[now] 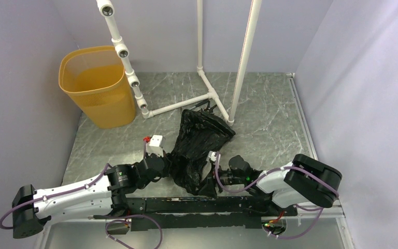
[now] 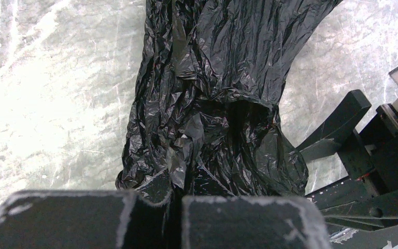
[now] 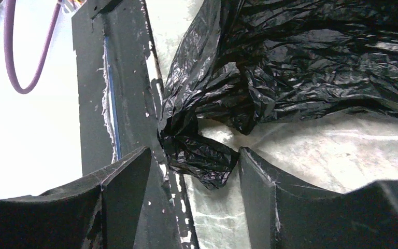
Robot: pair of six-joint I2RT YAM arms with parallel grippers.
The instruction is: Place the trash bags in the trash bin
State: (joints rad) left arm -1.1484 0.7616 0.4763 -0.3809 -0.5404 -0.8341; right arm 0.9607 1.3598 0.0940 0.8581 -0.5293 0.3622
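Trash bag lies crumpled on the surface between both sets of jaws, long axis running away from them. Left jaws are pinched shut on its near edge; right jaws stand open around a twisted tail, unclamped. Trash bin stands far-left, nearer the left arm.

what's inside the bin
Nothing shows inside the bin, only its bare orange floor and walls. Its near wall hides part of the floor. The bag lies outside on the table.
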